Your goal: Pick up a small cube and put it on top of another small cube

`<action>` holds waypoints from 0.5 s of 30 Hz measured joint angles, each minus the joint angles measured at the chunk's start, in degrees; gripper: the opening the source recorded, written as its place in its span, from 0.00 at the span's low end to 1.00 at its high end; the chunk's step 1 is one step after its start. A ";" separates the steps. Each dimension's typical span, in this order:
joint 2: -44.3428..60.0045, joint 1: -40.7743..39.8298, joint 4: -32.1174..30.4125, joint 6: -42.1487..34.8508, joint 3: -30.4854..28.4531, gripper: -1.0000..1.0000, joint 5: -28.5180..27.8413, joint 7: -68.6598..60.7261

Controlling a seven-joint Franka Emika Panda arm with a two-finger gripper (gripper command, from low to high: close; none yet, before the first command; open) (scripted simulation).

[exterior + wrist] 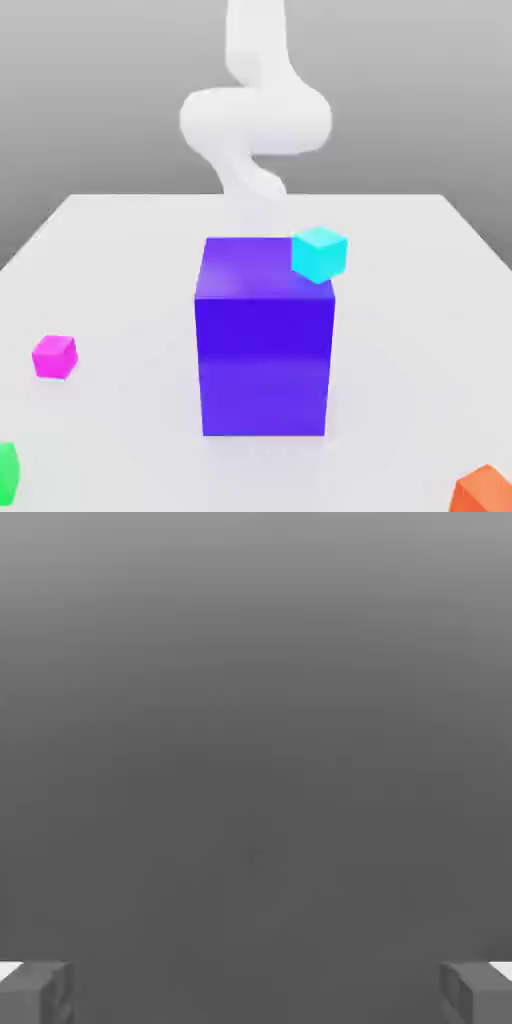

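- The pale table [400, 300] stood against grey.
- The gripper [256, 994] was wide open, holding nothing.
- The pink cube [55, 357] sat on the table, toward the exterior view's left of the blue block [265, 350].

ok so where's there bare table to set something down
Two patches look bare: between the magenta cube and the big blue-purple block, and between that block and the orange block. It is crowded at the block itself, where the cyan cube overlaps its top corner in view.
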 joint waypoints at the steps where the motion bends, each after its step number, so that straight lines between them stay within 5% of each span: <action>1: 2.32 -1.13 -1.08 1.31 -1.13 0.50 0.70 1.40; 15: 31.84 -16.01 -14.93 18.07 -14.25 0.50 7.58 20.72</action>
